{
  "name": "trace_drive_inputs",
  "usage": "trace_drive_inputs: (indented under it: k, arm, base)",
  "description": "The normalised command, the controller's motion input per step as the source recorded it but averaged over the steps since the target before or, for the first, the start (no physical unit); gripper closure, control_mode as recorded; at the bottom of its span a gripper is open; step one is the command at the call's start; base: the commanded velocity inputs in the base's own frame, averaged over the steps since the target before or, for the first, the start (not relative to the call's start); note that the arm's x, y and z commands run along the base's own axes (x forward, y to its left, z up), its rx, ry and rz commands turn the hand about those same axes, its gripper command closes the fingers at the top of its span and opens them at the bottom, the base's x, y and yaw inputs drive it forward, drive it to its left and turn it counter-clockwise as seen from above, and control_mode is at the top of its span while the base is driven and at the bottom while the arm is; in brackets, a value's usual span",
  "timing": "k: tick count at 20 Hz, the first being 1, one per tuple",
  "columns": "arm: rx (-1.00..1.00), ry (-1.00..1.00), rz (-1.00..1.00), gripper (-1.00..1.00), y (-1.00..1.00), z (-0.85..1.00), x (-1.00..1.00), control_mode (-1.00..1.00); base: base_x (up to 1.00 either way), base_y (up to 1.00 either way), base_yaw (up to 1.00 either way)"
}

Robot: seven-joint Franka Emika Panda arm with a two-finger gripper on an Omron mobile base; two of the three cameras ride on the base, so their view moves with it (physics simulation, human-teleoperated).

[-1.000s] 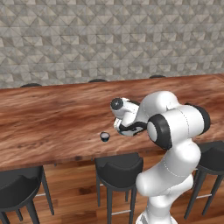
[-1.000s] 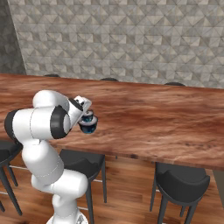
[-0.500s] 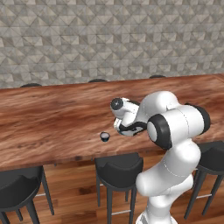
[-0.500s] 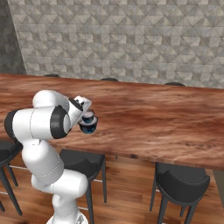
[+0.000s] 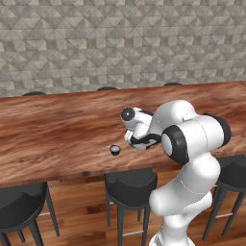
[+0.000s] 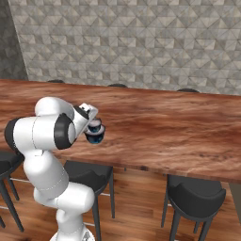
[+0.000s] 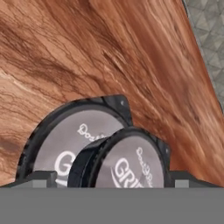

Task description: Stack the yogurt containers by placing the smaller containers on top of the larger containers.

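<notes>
Judging by the hand view, the first stack looks made: the medium cup (image 7: pixel 127 164) is seen sitting on the pale lid of the big cup (image 7: pixel 65 140), offset toward one side of that lid rather than centred, both lids face-up toward the camera. In the right base view the stacked pair shows as a dark-blue shape on the wooden counter (image 6: pixel 188 136), just beside the gripper (image 6: pixel 94 126) and near the counter's front edge. The pincer's fingertips are barely resolved in the hand view, at the bottom corners either side of the medium cup; the fingers appear spread wide with nothing clamped, though whether they have fully cleared the cup's sides cannot be told. The tiny cup (image 5: pixel 115 150) is seen in the left base view standing alone on the counter, apart from the stack, on the side away from the arm and near the front edge, above a black stool (image 5: pixel 130 181). Left to do, as judged: the hand is to be lifted clear of the stack, the tiny cup is to be picked and set on the medium cup's lid. Roughly half done. Risk noted: the off-centre medium cup leaves less margin for the final placement.
</notes>
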Motion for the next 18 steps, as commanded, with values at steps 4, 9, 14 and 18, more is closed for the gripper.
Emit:
trace_drive_inputs:
  k: [4,9,14,18]
  arm:
    - [0.0,0.02,0.0,-1.0,0.05,0.0,0.0,-1.0]
    - [0.0,0.02,0.0,-1.0,0.11,0.04,-0.01,-1.0]
    - [0.0,0.0,0.0,-1.0,0.11,0.23,0.0,-1.0]
    - [0.0,0.01,0.0,-1.0,0.04,0.36,0.0,-1.0]
  base:
    - [0.0,0.0,0.0]
    - [0.0,0.0,0.0]
    - [0.0,0.0,0.0]
    - [0.0,0.0,0.0]
